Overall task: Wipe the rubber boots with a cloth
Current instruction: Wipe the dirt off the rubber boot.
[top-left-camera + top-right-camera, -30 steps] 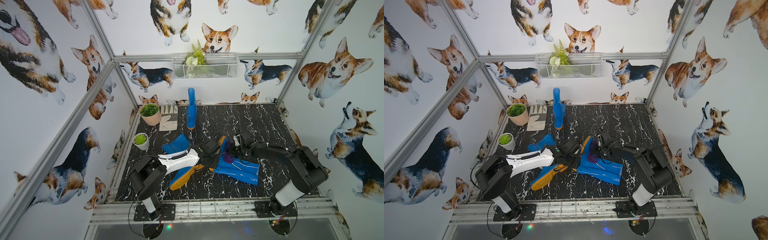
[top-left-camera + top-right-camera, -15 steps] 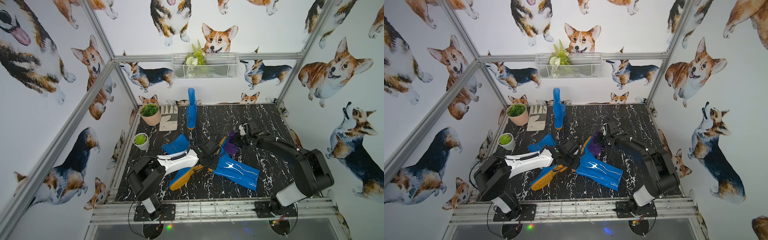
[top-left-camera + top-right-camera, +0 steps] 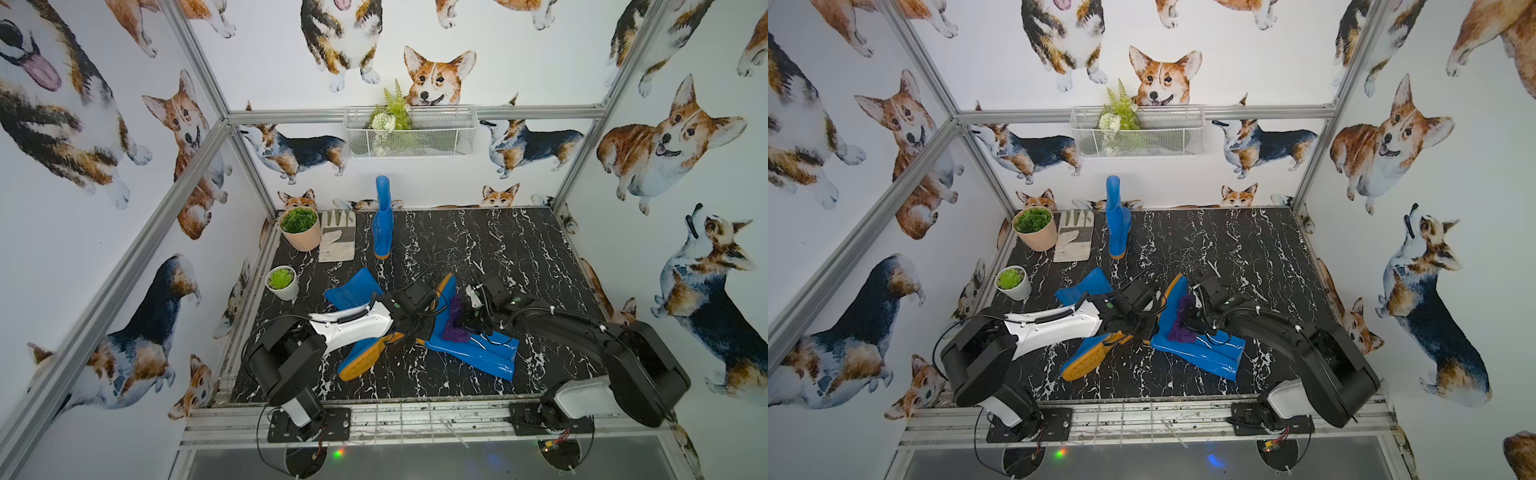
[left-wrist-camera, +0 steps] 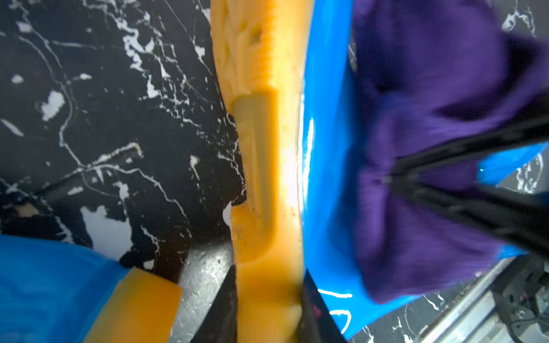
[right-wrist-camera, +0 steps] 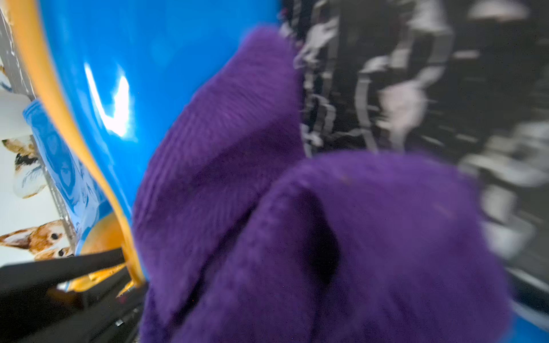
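now l claw (image 4: 269, 311) nips ribbed boot sole (image 4: 261, 148); r claw (image 4: 395, 178) nips fuzzy cloth (image 5: 326, 222)

One glossy blue upright boot (image 3: 383, 220) stands on its orange sole at the back of the desk (image 3: 478, 249), well apart from the others. A lying boot (image 3: 478, 356) rests on its side mid-desk, foot toward the back and shaft toward the front right, with the fuzzy dark-purple cloth (image 3: 455, 326) bunched over its ankle. Just beside it, a tipped boot (image 3: 363, 359) lies with its orange sole turned up.
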